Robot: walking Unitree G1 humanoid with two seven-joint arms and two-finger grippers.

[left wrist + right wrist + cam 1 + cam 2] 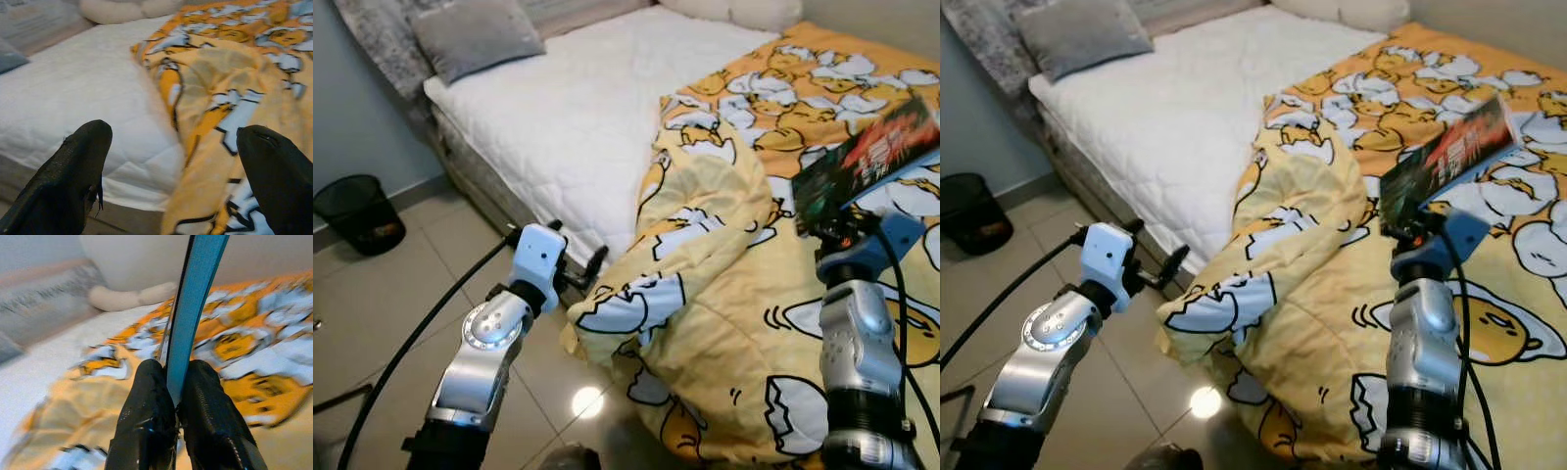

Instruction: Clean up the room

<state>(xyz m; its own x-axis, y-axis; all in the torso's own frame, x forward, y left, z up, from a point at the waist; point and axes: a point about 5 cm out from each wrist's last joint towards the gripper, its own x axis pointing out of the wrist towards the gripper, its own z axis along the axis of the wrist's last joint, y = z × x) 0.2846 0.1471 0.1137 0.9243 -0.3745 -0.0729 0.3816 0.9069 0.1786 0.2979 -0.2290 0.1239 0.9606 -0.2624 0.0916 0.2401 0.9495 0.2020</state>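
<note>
A thin book (867, 157) with a dark red-and-green cover and a blue spine (193, 308) is held in the air above the yellow cartoon-egg blanket (734, 294). My right gripper (842, 227) is shut on the book's lower edge, the two fingers (146, 401) pressed against either side. The blanket covers the right half of the bed and spills over its near edge toward the floor. My left gripper (582, 274) stands open with nothing between its fingertips (73, 166), low beside the bed's near corner and next to the hanging blanket fold.
The white quilted mattress (568, 117) is bare on the left, with a grey pillow (475, 34) and a grey throw at its head. A black mesh waste bin (357, 211) stands on the tiled floor by the wall at the left.
</note>
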